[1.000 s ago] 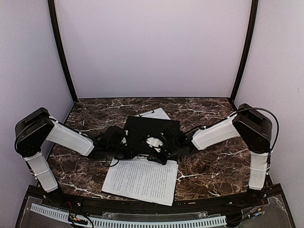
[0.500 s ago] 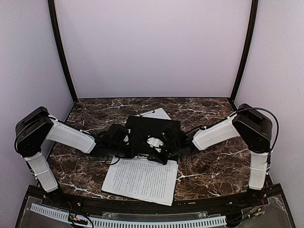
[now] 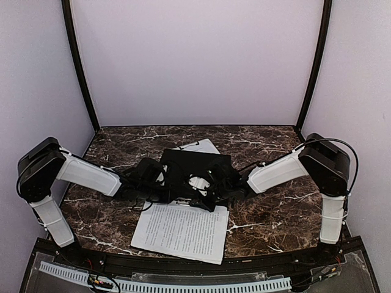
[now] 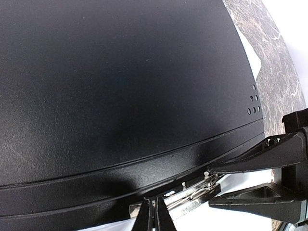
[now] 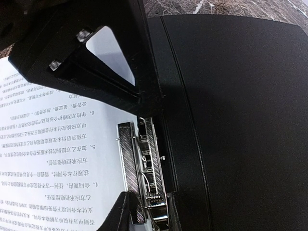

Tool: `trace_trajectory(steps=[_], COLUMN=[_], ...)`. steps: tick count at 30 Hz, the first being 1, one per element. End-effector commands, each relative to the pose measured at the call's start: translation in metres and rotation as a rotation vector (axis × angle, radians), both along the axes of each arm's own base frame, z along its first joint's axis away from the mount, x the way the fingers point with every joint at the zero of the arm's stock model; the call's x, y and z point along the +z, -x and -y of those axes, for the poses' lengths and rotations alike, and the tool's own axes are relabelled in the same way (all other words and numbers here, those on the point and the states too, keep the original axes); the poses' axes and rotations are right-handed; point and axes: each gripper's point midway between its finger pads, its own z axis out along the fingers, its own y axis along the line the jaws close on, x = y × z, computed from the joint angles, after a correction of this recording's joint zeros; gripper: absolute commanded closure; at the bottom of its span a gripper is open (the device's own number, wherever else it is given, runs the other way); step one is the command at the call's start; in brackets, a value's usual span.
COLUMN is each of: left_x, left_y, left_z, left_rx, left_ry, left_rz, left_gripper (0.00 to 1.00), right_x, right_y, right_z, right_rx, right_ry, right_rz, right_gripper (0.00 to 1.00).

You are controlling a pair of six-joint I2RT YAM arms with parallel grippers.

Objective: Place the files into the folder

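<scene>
Now your folder [image 3: 183, 160] lies open in the middle of the bench [image 3: 269, 213], its black inside facing up. One printed sheet [image 3: 183, 231] lies flat on the folder's near half, with its far edge up against the folder's fold; the other sheet [image 3: 200, 146] shows at the folder's far edge, partly hidden by it.

Both of your arms reach in low from either side and meet at the folder's middle, where a metal clip [image 5: 144, 163] sits along the fold. Your left hand [image 4: 154, 214] has its fingers pressed together with nothing between them; the tips are just beside the clip. Your right hand [image 4: 211, 186] comes in from the other side; its fingers stand a little apart, one above and one below the end of the clip, and they look clamped on it.

From the right wrist view, the near sheet's text runs right up to the clip's perforated bar; you cannot tell from these views whether the paper's edge is tucked under that bar or only lies against it.
</scene>
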Motion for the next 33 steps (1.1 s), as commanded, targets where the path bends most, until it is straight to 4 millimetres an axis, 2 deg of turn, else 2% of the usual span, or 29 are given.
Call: trace_trajectory(steps=[1,4,7,9,13,16,20,22,26,29,33], left_x=[-0.006,0.000,0.013,0.021,0.036,0.042,0.045,0.045,0.039,0.035,0.023], left_y=[0.014,0.015,0.012,0.010,0.006,0.001,-0.005,-0.008,-0.014,-0.017,-0.028], left_z=[-0.025,-0.023,-0.026,-0.033,-0.053,-0.073,-0.091,-0.095,-0.095,-0.084,-0.075], left_rx=[-0.011,-0.029,-0.040,-0.037,-0.013,0.029,0.060,0.060,0.050,0.000,-0.052], left_ry=[-0.078,-0.069,-0.075,-0.091,-0.132,-0.181,-0.205,-0.210,-0.189,-0.130,-0.097], left_rz=[-0.039,-0.028,0.007,0.031,0.075,0.091,0.082,0.077,0.044,-0.005,-0.074], left_gripper=[0.97,0.90,0.74,0.66,0.59,0.54,0.36,0.32,0.27,0.26,0.25], right_x=[-0.073,-0.070,-0.062,-0.056,-0.042,-0.031,-0.015,-0.004,0.022,0.035,0.043], right_y=[0.014,0.011,0.006,0.002,-0.003,-0.004,-0.006,-0.008,-0.013,-0.016,-0.022], right_z=[0.068,0.066,0.063,0.061,0.056,0.052,0.048,0.046,0.038,0.037,0.049], right_rx=[-0.082,-0.082,-0.074,-0.063,-0.031,-0.010,-0.004,-0.012,-0.040,-0.086,-0.202], right_ry=[0.310,0.307,0.299,0.290,0.270,0.257,0.233,0.211,0.147,0.105,0.102], right_rz=[-0.116,-0.109,-0.098,-0.090,-0.089,-0.086,-0.079,-0.070,-0.069,-0.095,-0.136], right_gripper=[0.84,0.84,0.83,0.82,0.78,0.70,0.59,0.52,0.39,0.28,0.20])
